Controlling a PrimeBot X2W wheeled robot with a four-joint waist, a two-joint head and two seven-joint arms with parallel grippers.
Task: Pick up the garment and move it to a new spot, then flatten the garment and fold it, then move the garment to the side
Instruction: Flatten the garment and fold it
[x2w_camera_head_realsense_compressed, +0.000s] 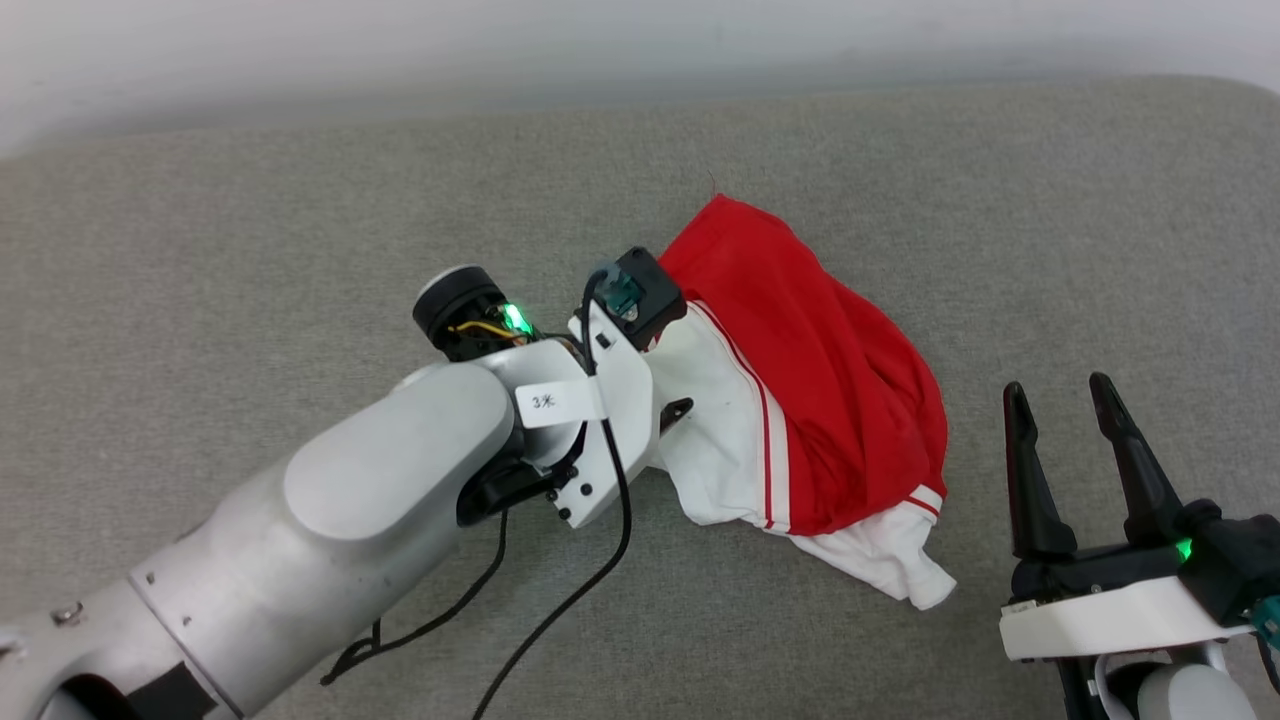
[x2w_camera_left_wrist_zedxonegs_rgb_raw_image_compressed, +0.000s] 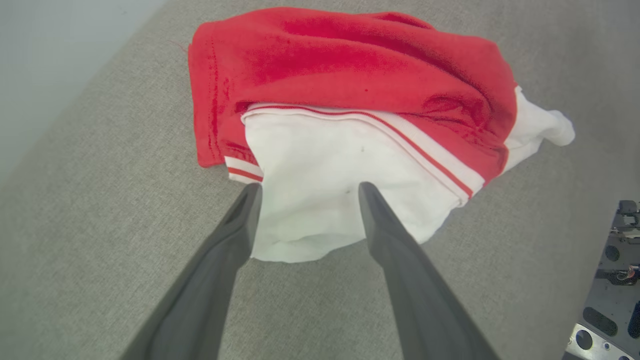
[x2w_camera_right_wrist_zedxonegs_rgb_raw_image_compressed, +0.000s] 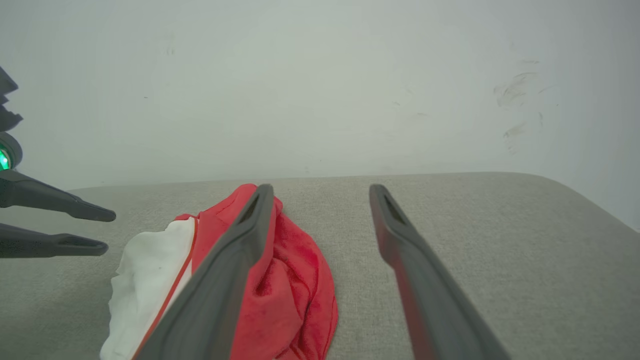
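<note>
Left gripper (x2w_camera_left_wrist_zedxonegs_rgb_raw_image_compressed: 307, 192) wide apart over garment (x2w_camera_left_wrist_zedxonegs_rgb_raw_image_compressed: 350, 65) white sleeve; right gripper (x2w_camera_head_realsense_compressed: 1058, 390) apart, empty.

Left arm (x2w_camera_head_realsense_compressed: 330, 510) is extending from lower left toward the centre of the head view, with the wrist tilting downward. Left gripper (x2w_camera_left_wrist_zedxonegs_rgb_raw_image_compressed: 308, 187) is pointing down and forward, fingers spread wide. Right gripper (x2w_camera_head_realsense_compressed: 1058, 388) is sitting at lower right, pointing up the head view, fingers likewise spread wide and gripping nothing.
</note>
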